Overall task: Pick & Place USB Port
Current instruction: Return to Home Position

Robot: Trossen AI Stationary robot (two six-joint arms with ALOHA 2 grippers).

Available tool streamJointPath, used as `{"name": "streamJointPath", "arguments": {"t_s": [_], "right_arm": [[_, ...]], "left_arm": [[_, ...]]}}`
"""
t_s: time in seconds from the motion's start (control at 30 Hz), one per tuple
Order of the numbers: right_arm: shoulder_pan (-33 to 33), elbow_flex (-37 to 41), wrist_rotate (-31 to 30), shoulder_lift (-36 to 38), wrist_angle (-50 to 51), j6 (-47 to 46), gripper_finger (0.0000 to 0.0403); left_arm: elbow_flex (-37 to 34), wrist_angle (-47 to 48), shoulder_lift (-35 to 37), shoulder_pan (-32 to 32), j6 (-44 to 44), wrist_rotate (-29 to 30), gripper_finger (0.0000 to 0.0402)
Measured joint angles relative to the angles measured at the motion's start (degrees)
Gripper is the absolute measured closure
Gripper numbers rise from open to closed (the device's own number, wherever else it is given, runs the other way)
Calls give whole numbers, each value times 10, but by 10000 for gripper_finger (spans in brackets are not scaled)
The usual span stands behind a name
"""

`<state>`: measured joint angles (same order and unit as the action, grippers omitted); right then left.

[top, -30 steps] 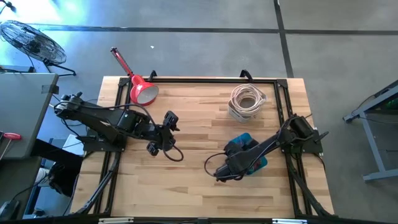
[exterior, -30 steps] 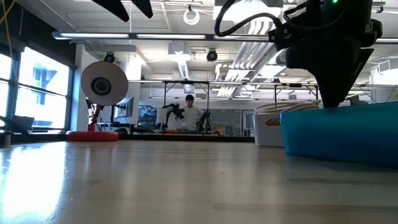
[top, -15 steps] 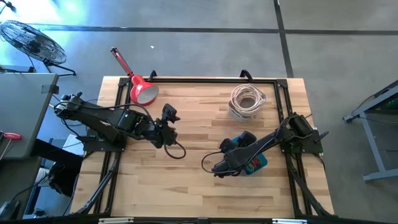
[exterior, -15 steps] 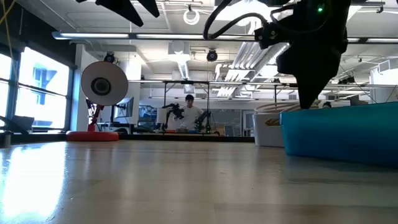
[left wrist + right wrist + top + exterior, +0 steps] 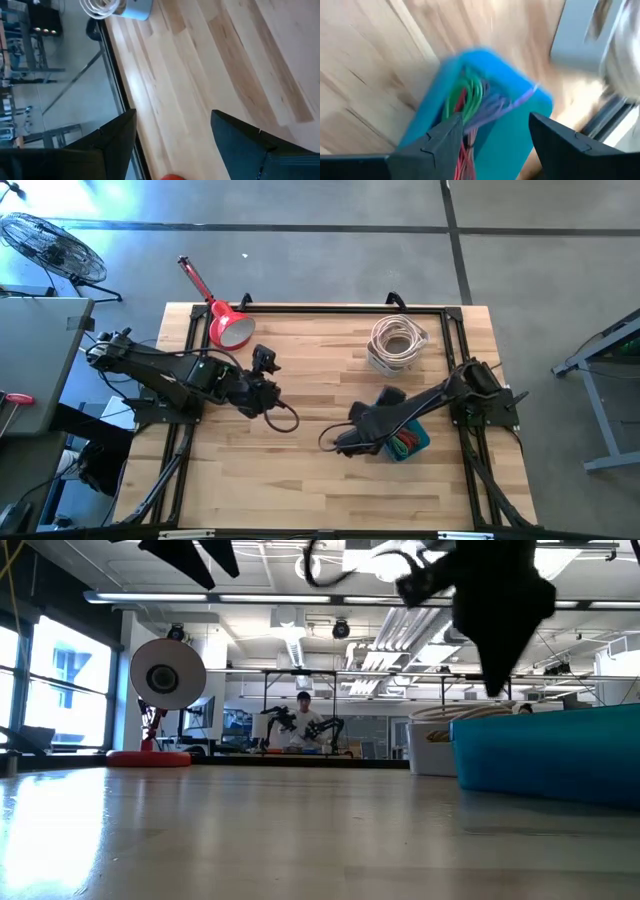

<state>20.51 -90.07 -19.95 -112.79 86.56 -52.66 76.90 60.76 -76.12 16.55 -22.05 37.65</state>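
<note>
Well, you look ready to take a cable: the coloured cables lie in the blue bin at 4 o'clock on the tabletop. The left gripper and right gripper are open and empty. Next, I think you close the right gripper on a cable in the bin and carry it left.

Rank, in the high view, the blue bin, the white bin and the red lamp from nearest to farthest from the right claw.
1. Blue bin, just right of the right claw.
2. White bin, toward the top right.
3. Red lamp, top left.
</note>
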Motion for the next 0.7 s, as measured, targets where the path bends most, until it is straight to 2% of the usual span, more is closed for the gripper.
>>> {"name": "streamJointPath", "arguments": {"t_s": [0.17,0.27,0.4,0.47,0.53,0.7], "right_arm": [[8,-86,-87,0,8,83,183],[15,-144,-146,0,6,158,183],[14,-196,-205,1,-40,309,183],[5,-208,-209,1,-85,396,183],[-5,-214,-190,1,-132,474,183],[-32,-216,-141,1,-201,572,190]], "left_arm": [[0,-9,2,13,22,13,153],[0,-15,7,47,43,78,153],[0,-15,26,108,78,211,153],[0,-14,34,135,96,265,153],[0,-13,43,156,104,292,153],[0,14,55,183,65,277,153]]}}
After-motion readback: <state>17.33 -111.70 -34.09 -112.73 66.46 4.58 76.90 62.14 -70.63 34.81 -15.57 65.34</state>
